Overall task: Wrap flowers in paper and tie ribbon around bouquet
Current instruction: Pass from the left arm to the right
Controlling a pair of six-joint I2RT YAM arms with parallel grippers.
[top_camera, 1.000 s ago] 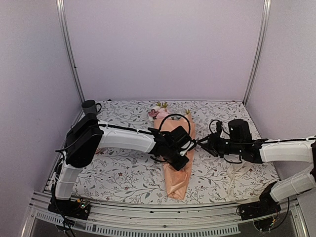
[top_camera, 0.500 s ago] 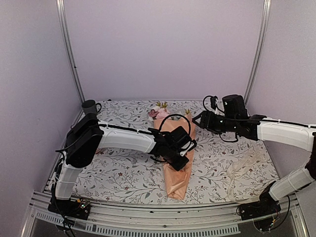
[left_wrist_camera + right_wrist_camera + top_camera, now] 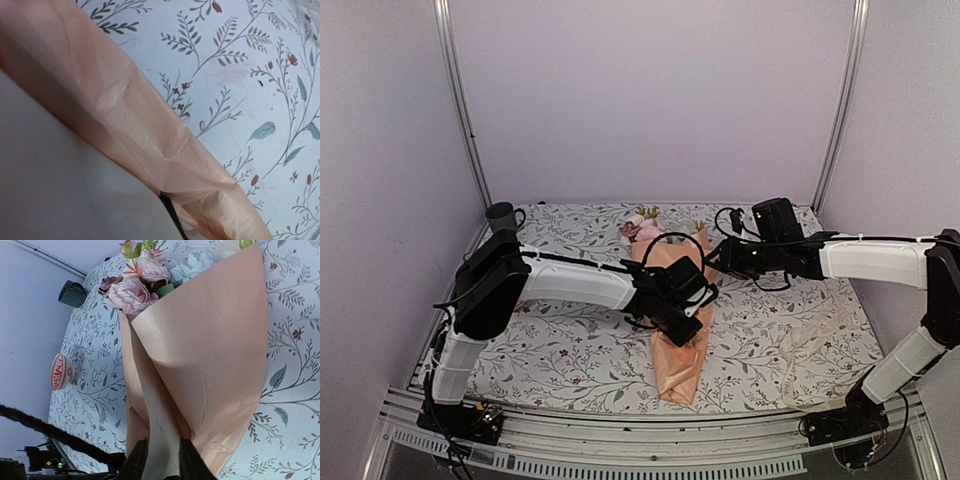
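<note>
Bouquet (image 3: 677,345): lies flat at mid-worktop, narrow end toward the arms, blooms toward the far edge.

- Flowers (image 3: 132,287): pink, pale blue and white heads show at the open mouth of the cone; the stems are hidden inside.
- Paper (image 3: 215,340): peach-orange and rolled into a cone. One long overlapping flap runs down its length with the pale inner face showing.
- Ribbon (image 3: 807,345): loose cream tangle on the worktop (image 3: 570,350), near-right, well apart from the bouquet. None of it is around the cone.
- Left gripper (image 3: 680,297): clenched, set down on the cone's middle. Whether any paper is pinched in it cannot be told.
- Right gripper (image 3: 160,460): at the cone's right upper edge, fingers either side of the overlapping flap. They are closing but have not bitten down on it yet.

Step in hand, as judged: closing the wrap, with the seam being set and tying not begun.

Next move calls for laying the flap snug over the cone while the left gripper pins the middle. The right arm then has to reach for the ribbon without letting the thin sheet spring open.
</note>
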